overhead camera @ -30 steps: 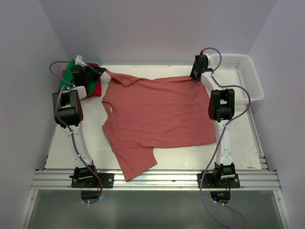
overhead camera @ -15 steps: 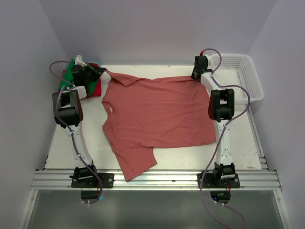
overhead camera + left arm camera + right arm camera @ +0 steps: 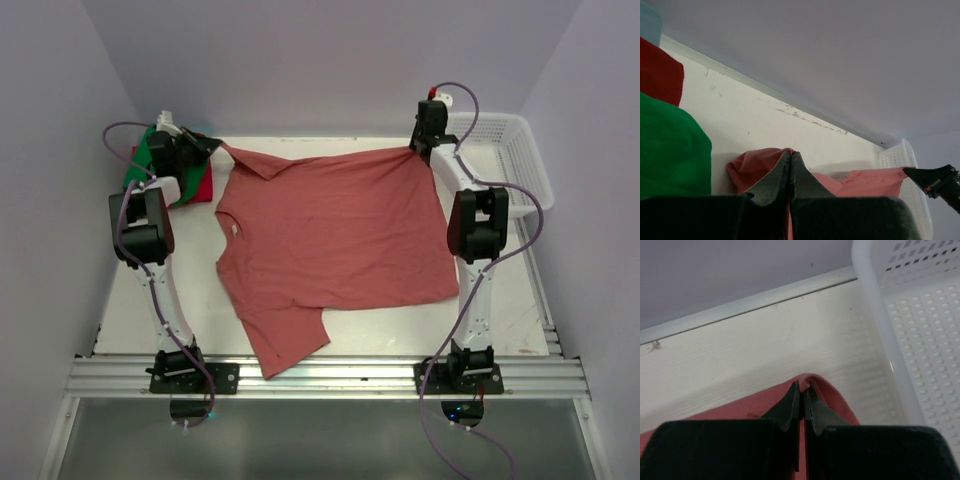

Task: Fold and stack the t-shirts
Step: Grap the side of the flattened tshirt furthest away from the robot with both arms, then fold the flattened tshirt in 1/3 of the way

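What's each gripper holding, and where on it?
Both pinch the brick-red t-shirt: left gripper at its far-left corner, right gripper at its far-right corner.

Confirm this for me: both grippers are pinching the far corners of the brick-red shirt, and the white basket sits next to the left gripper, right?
Not quite. The top view shows the white basket next to the right gripper, not the left gripper. The rest stands: each gripper is shut on a far corner of the brick-red shirt.

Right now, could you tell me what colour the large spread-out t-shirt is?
Faded brick-red, unpatterned; the t-shirt shows best in the top external view.
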Controlling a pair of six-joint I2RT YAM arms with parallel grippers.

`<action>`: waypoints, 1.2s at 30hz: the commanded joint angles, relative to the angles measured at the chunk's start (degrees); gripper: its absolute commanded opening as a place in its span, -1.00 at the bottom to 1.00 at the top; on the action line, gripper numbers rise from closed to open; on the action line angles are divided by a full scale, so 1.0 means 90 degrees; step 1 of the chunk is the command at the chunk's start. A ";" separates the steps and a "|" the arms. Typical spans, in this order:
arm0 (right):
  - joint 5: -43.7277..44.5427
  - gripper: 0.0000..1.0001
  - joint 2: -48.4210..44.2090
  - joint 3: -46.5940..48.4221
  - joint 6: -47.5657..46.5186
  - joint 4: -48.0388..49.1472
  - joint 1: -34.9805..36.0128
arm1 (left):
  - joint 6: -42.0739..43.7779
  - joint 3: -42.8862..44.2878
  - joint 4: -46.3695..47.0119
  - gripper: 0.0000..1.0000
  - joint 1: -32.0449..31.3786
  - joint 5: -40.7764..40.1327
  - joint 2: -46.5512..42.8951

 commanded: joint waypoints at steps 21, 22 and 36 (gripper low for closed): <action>0.0456 -1.00 -0.2143 -0.2998 0.0430 0.0864 0.0010 | 0.0520 -0.3334 -0.1638 -1.00 -0.0314 -0.0266 -0.4705; 0.0466 -1.00 -0.2182 -0.3163 0.0430 0.0893 0.0019 | 0.0520 -0.3499 -0.1900 -1.00 -0.0430 -0.0295 -0.4930; 0.0661 -1.00 -0.2973 -0.3926 0.0635 0.0630 0.0010 | 0.1077 -0.5220 -0.4158 -1.00 -0.0910 -0.1252 -0.8183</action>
